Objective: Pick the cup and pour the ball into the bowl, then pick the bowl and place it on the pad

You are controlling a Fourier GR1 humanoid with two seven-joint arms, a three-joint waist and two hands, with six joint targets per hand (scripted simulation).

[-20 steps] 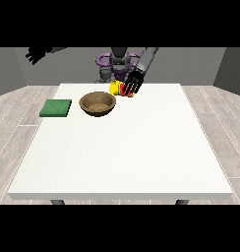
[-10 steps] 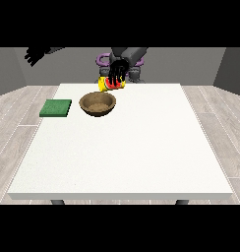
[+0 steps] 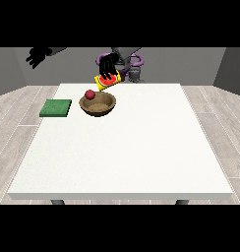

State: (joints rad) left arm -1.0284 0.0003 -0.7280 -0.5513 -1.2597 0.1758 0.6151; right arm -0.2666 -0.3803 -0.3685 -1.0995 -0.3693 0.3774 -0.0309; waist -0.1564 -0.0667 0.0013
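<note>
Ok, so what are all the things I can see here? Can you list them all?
table: one, white, fills the middle.
bowl: one, brown, far part of the table.
ball: one, red, at the bowl's rim.
cup: one, yellow and red, tipped above the bowl.
pad: one, green, beside the bowl at the view's left.
robot hand: black, curled round the cup.
other robot hand: black, raised at the view's left.

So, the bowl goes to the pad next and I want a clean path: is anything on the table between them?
Nothing visible: only bare table lies between the bowl and the green pad beside it.
</note>
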